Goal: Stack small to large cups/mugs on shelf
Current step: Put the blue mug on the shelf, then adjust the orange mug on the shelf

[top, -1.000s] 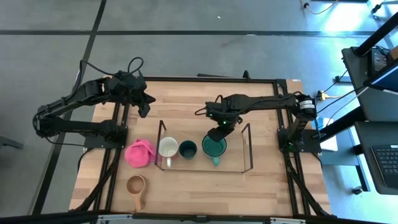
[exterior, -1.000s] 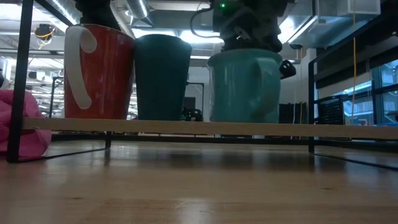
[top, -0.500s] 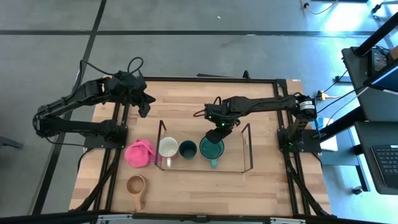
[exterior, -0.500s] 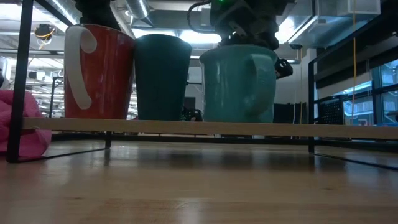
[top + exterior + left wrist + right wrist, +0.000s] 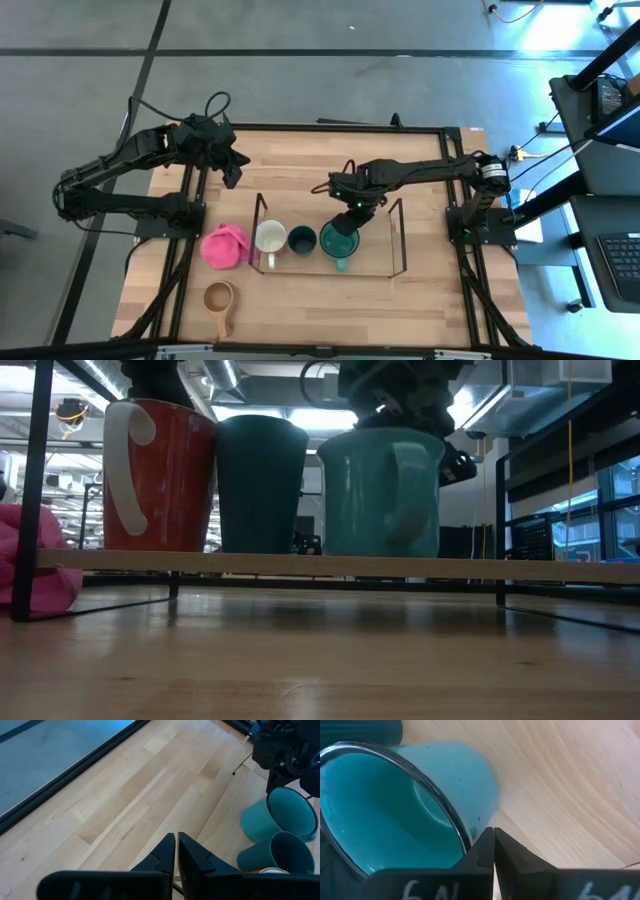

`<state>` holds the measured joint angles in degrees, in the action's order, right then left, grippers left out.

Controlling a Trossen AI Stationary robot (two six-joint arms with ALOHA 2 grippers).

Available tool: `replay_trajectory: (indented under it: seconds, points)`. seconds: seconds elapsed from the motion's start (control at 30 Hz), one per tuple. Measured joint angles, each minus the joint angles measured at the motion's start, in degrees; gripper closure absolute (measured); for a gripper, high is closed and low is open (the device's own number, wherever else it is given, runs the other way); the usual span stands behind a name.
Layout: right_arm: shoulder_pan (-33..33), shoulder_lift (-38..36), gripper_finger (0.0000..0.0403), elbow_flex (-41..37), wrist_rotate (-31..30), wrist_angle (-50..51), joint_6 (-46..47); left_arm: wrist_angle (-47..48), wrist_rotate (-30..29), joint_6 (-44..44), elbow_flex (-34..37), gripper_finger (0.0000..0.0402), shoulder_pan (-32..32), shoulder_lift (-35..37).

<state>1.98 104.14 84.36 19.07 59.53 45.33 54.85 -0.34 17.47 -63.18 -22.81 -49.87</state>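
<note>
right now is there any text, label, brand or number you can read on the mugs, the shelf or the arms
No text can be read with confidence in any view.
Right gripper: pale marks on its body in the right wrist view, cut off by the picture's edge, unreadable.
Teal mug, dark green cup, white-rimmed mug, wooden long-handled cup: no lettering visible.
Wire shelf: no label visible.

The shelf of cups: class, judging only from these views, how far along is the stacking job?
Done: the white-rimmed mug and small dark green cup stand side by side on the shelf. In hand: the right gripper sits at the teal mug, its fingers closed by the rim, the mug close beside the green cup. Left: the wooden long-handled cup lies on the table. The left gripper waits near the table's back edge.
</note>
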Motion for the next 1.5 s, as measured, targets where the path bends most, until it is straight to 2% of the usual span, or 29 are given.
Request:
replay_trajectory:
  seconds: [0.67,0.9,1.13,1.33,1.5]
  points:
    - [-0.82,0.00,0.0397,0.00,-1.30,3.64,1.19,0.00,0.00,-1.23,0.00,0.0388,0.00,0.01]
    - [-1.07,0.00,0.0397,0.00,-5.73,5.50,2.86,0.00,1.75,-1.87,0.00,0.0388,0.02,0.00]
    - [-1.01,0.00,0.0397,0.09,-7.55,5.16,3.61,-0.02,3.24,-1.86,0.00,0.0388,0.15,0.00]
    - [-0.96,0.02,0.0397,0.11,-9.00,5.00,3.71,1.60,-1.36,1.06,0.00,0.0388,0.39,0.00]
    - [-0.05,0.02,0.0397,0.11,-11.22,5.02,3.99,9.63,-6.46,6.58,0.00,0.0388,0.44,0.00]
